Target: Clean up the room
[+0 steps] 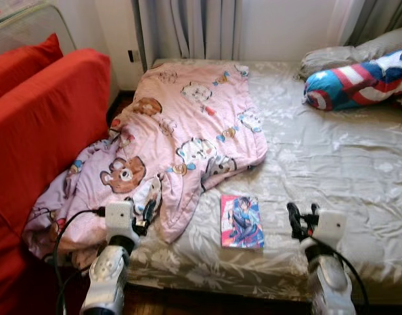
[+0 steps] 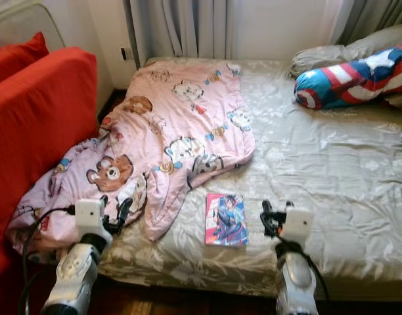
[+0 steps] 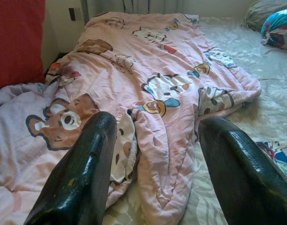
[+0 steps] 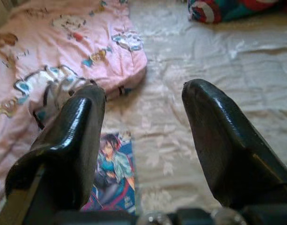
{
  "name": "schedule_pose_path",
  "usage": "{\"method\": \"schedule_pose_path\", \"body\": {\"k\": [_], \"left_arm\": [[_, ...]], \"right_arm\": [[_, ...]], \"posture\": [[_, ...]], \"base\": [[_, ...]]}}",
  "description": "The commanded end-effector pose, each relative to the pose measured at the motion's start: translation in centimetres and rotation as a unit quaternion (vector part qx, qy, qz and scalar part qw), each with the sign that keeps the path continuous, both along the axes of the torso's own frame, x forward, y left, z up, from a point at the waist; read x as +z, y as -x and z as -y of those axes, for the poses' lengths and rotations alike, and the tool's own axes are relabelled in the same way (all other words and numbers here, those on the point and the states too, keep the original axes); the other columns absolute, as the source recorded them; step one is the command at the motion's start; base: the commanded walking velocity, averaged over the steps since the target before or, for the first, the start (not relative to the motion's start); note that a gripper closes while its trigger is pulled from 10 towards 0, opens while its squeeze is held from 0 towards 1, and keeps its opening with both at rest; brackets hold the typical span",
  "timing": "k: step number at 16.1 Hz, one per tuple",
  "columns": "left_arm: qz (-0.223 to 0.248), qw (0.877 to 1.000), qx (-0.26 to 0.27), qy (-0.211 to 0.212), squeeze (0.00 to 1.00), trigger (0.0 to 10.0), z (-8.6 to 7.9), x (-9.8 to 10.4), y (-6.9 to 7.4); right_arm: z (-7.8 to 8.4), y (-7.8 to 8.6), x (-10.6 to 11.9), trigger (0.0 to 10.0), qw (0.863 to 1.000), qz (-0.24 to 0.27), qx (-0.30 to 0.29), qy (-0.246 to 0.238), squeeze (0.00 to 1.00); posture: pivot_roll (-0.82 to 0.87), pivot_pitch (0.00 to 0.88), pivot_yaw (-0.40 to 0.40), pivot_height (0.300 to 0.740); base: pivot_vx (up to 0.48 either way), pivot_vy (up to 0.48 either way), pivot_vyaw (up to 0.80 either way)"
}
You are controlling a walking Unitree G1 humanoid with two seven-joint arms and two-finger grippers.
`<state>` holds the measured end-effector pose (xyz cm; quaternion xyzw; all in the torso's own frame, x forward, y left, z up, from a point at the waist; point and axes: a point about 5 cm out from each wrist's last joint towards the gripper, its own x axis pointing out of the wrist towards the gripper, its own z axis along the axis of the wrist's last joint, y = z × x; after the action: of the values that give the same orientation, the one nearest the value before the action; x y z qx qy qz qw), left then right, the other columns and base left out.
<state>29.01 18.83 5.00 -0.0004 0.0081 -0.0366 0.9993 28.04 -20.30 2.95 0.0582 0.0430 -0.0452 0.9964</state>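
Here, a bed [image 1: 332, 164] with a pale floral sheet spans the scene, and a pink cartoon blanket [image 1: 181, 131] lies crumpled over its left half, spilling off the near left edge against a red sofa [image 1: 37, 131]. A comic book [image 1: 242, 221] lies flat on the sheet near the bed's near edge, just right of the blanket's hanging corner. At the far right rests a red, white and blue star pillow [image 1: 358, 82]. The left gripper [image 3: 153, 154] hovers over the blanket's near edge, its 2 fingers spread wide and empty. The right gripper [image 4: 143, 140] hangs above the sheet just right of the comic book, also wide apart, holding nothing.
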Motion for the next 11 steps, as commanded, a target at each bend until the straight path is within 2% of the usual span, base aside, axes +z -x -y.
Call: {"method": "schedule_pose_path", "body": {"k": [1, 11], "left_arm": [[-0.008, 1.0, 0.002, 0.003, 0.0, 10.0, -0.3, 0.0, -0.2], [0.01, 1.0, 0.0, 0.008, 0.0, 10.0, -0.1, 1.1, -1.7]], "right_arm": [[0.0, -0.2, 0.0, 10.0, 1.0, -0.005, -0.004, -0.005, 0.0], [0.1, -1.4, 1.1, 10.0, 1.0, 0.007, 0.003, 0.0, 0.0]], "posture": [[-0.03, 0.0, 0.014, 0.704], [-0.03, 0.0, 0.002, 0.704]], "base": [[0.0, 0.0, 0.0], [0.0, 0.0, 0.0]]}}
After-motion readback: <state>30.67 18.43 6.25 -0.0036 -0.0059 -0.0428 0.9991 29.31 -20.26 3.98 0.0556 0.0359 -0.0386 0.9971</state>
